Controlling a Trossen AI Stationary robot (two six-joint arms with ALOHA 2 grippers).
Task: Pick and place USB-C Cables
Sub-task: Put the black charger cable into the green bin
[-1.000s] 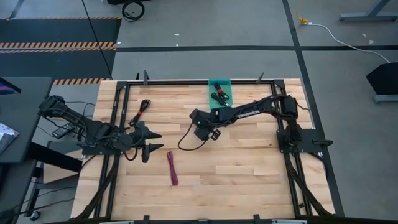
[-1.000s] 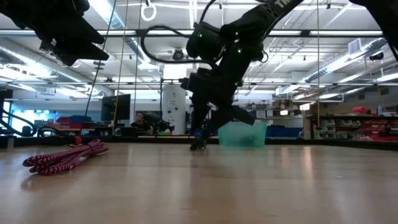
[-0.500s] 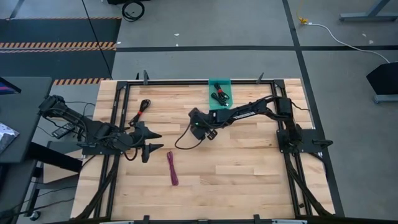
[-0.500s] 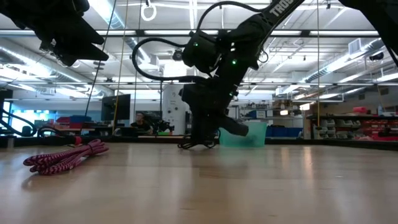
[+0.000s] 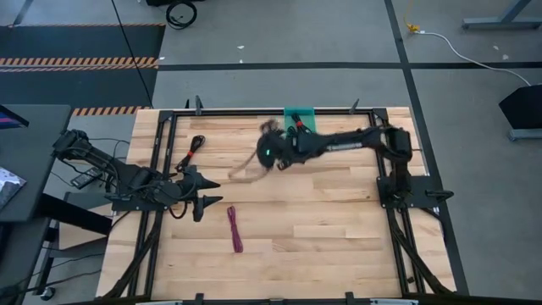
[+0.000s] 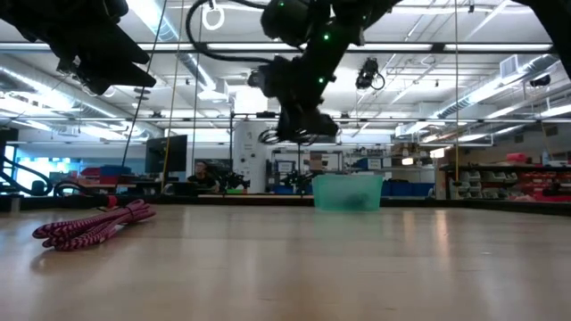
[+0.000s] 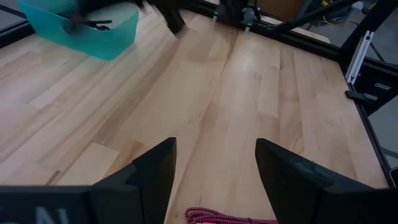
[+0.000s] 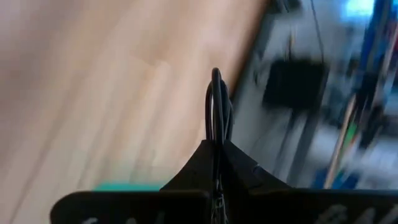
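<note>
My right gripper (image 5: 266, 156) is up in the air at the far middle of the table, next to the teal bin (image 5: 299, 112), and is shut on a black USB-C cable (image 5: 244, 171) that trails blurred below it. The bin holds black cables with red on them (image 7: 87, 23). A black and red cable (image 5: 193, 151) lies at the far left. A purple-magenta cable (image 5: 235, 229) lies at the near middle and also shows in the low view (image 6: 94, 225). My left gripper (image 5: 212, 193) is open and empty at the left. My right gripper pinches the black cable between its two shut fingers, and a narrow loop of several strands (image 8: 216, 106) stands out past the fingertips. The rest of the cable (image 5: 244, 171) hangs clear of the table.
A black metal frame (image 5: 254, 111) runs round the wooden table. The teal bin (image 6: 348, 192) stands at the far edge. The low view shows a workshop and a seated person (image 6: 201, 174) beyond the table. There is bare wood at the right and near side.
My right gripper has risen from the table's middle and gone toward the far edge and the teal bin, now shut. The black cable, whose end lay on the table, has been lifted clear and swings below the gripper.
</note>
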